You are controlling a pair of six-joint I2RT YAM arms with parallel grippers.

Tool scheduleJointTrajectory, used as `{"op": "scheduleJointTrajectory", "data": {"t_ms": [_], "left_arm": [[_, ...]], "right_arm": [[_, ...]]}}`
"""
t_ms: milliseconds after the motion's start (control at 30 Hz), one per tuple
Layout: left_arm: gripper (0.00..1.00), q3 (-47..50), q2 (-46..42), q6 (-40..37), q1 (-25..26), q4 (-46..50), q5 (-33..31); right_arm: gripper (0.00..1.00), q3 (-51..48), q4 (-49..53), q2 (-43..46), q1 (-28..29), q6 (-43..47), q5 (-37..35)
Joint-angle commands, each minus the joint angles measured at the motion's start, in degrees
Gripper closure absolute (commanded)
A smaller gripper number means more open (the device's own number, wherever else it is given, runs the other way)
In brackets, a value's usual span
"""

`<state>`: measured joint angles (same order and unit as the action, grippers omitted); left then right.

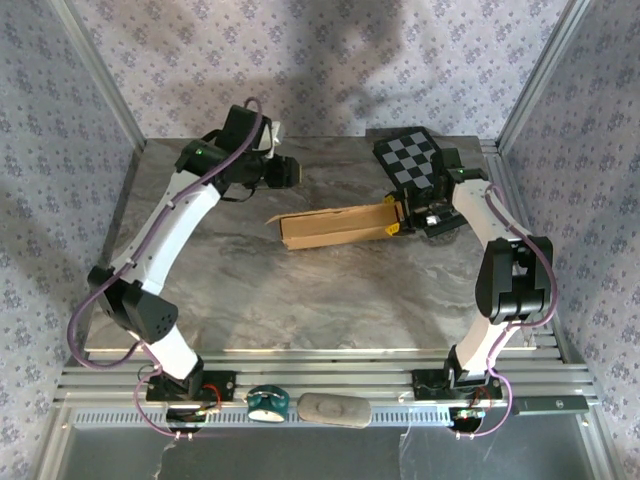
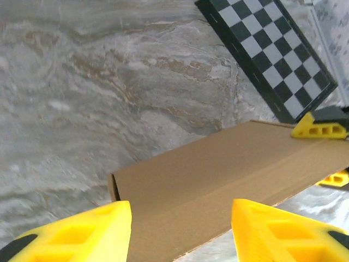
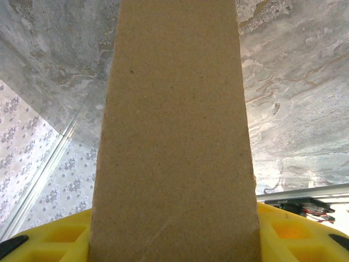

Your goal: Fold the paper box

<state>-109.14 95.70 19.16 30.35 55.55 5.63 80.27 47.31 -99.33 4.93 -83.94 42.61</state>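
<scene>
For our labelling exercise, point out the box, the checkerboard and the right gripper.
box [image 1: 335, 228], top view, middle of its upper face.
checkerboard [image 1: 410, 158], top view, centre of the panel.
right gripper [image 1: 391, 215], top view, midway between its yellow fingertips.

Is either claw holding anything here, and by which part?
The right claw grips the paper box by its right end. The left claw is open, apart from it.

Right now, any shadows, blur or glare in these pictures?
Top external: big soft shadows on the patterned back wall, the table evenly lit, no strong glare. Left wrist: the yellow fingers look soft up close, the checkerboard panel crisp. Right wrist: the paper box is very near, blocking the middle.
</scene>
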Motion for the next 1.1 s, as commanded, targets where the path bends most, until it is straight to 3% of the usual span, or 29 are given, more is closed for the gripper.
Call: {"op": "scheduleJointTrajectory", "data": {"t_ms": [0, 200, 267, 433, 767, 1067], "left_arm": [[0.49, -0.9, 1.4, -20.9, 2.0, 2.2, -3.3], [0.40, 4.6, 0.1, -40.0, 6.9, -3.2, 0.7], [0.34, 6.8, -0.7, -45.9, 7.8, -4.3, 5.2], [0.26, 7.2, 0.9, -52.5, 8.1, -4.7, 10.2], [0.27, 5.7, 7.5, -53.2, 10.0, -5.4, 7.9], [0.32, 9.2, 7.8, -52.2, 11.7, -7.0, 3.1]], "right_arm": [[0.48, 1.1, 1.0, -1.1, -0.7, -2.0, -0.3], [0.48, 2.2, 2.0, -2.6, -1.4, -1.1, -0.5], [0.48, 2.2, 2.0, -3.0, -1.6, -1.0, -0.4], [0.49, 2.5, 2.3, -4.0, -1.8, -0.4, -0.2], [0.49, 2.4, 2.2, -4.8, -2.0, -0.5, -0.4], [0.50, 2.4, 0.6, -5.5, -1.8, -1.8, -0.6]]}}
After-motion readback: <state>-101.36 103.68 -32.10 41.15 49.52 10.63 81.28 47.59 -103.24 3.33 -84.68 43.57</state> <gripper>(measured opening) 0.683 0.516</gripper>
